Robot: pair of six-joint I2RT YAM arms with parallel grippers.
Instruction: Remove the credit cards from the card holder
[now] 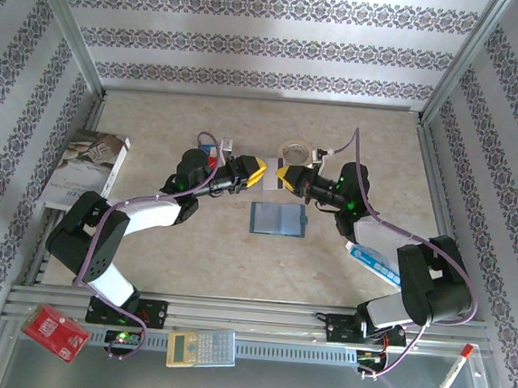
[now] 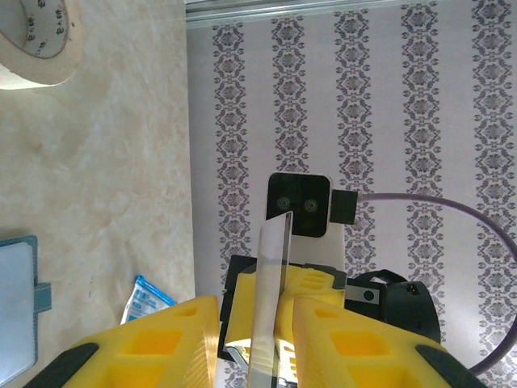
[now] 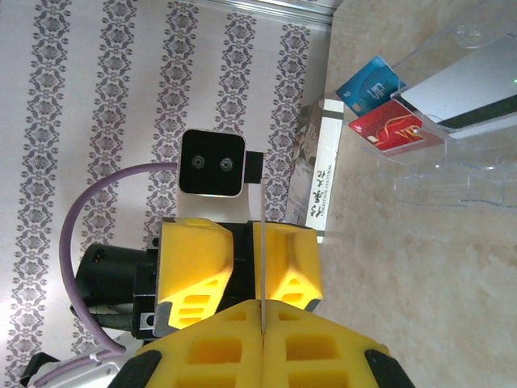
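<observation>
A thin silver-grey credit card [image 1: 273,175] hangs in the air between my two grippers, which face each other above the table. My right gripper [image 3: 262,311] is shut on the near edge of this card [image 3: 262,250], seen edge-on. My left gripper [image 2: 254,311] is open around the card's other end [image 2: 273,267], with a gap on each side. The teal-blue card holder [image 1: 278,219] lies open on the table just below them. A blue card [image 3: 369,85] and a red card [image 3: 393,129] stand in a clear rack [image 3: 452,162] with a pale card [image 3: 464,85].
A tape roll [image 1: 295,149] lies behind the grippers. A blue-and-white packet [image 1: 375,263] rests by the right arm. A book [image 1: 84,170] lies at the left wall. On the front shelf are a red board [image 1: 54,332], a calculator [image 1: 202,348] and a red marker [image 1: 455,368].
</observation>
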